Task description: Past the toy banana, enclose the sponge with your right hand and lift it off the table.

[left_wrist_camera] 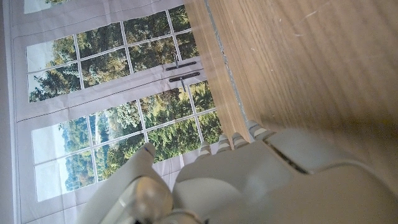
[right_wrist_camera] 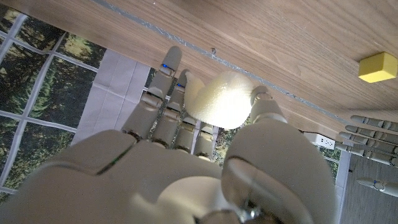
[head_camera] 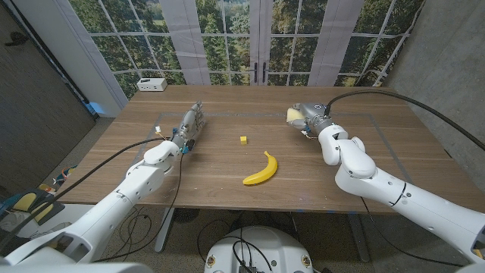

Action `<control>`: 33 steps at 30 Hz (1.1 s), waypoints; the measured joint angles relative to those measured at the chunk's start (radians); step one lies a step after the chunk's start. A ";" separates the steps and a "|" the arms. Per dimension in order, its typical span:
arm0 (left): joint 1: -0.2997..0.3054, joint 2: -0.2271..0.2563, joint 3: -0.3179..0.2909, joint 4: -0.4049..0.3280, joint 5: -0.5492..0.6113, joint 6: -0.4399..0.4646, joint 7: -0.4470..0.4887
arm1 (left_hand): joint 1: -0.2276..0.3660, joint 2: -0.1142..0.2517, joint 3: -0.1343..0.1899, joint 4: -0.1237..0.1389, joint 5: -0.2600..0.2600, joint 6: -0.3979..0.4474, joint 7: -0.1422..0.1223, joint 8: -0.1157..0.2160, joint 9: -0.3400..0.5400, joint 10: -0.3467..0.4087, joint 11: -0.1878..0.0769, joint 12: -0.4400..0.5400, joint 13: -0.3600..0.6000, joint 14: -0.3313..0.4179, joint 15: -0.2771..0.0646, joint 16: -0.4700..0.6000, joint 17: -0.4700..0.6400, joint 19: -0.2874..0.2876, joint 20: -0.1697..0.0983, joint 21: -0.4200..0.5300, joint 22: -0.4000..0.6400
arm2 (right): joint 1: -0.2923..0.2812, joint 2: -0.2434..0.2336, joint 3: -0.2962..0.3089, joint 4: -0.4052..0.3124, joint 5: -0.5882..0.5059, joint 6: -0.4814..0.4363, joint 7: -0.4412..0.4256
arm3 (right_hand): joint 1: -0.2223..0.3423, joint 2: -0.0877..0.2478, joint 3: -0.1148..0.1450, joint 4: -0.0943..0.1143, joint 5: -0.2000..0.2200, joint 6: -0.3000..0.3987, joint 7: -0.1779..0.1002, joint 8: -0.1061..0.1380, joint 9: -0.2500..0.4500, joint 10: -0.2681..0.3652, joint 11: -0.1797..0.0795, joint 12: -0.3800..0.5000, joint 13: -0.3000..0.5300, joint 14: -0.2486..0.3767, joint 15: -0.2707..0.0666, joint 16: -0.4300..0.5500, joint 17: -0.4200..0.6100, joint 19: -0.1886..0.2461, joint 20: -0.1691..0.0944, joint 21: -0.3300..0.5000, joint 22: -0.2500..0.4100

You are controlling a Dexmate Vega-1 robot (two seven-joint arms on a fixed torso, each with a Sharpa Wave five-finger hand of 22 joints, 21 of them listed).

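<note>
While the right hand (head_camera: 305, 116) was wrapped around the sponge (head_camera: 293, 114) at the far side of the table (head_camera: 394, 163), well beyond the toy banana (head_camera: 261, 170), the step in hand appeared to be the lift itself. The right wrist view showed the sponge (right_wrist_camera: 219, 99) caught between the fingers (right_wrist_camera: 163, 93) on one side and the thumb on the other, so the hand was clamped on it. The sponge had left the wood; in the head view it was held clear of the surface.

To do the lift well, I judged the squeeze should be kept even and the hand raised straight up, since a soft body can creep out of a loose hold. Drifting back toward the toy banana or the small yellow block (head_camera: 242, 139) should be avoided.

Sponge: pale yellow, rounded, matte, finely porous, brightly lit on its exposed face, partly hidden by the fingers.

Left hand (head_camera: 190, 125) stood near the table's left side, well apart from the work, fingers extended and close together, holding nothing.
</note>
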 measured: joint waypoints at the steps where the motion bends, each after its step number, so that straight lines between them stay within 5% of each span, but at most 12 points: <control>1: 0.001 0.001 -0.001 0.000 0.000 -0.001 0.000 | 0.000 0.000 0.000 0.000 0.000 0.000 0.000 0.000 0.000 0.000 0.000 0.000 0.000 0.000 0.000 0.000 0.000 0.000 0.000 0.000 0.000 | 0.001 0.001 0.000 0.000 -0.001 0.002 0.000 | 0.000 0.000 0.000 0.000 0.000 0.000 0.000 0.000 0.000 0.000 0.000 0.000 0.000 0.003 0.000 0.000 0.000 0.000 0.000 0.000 0.000; 33: 0.032 0.020 -0.023 -0.001 -0.021 -0.025 -0.020 | 0.000 0.000 -0.008 0.000 0.004 0.000 0.000 0.000 0.000 0.000 0.000 0.000 0.000 0.000 0.000 0.000 0.000 0.004 0.004 0.000 0.000 | 0.039 0.083 -0.021 0.027 -0.056 0.159 0.016 | 0.000 0.000 -0.009 0.008 -0.007 0.021 0.000 0.000 0.000 0.023 0.002 -0.008 0.000 0.017 -0.003 -0.009 0.001 0.000 0.000 0.000 0.000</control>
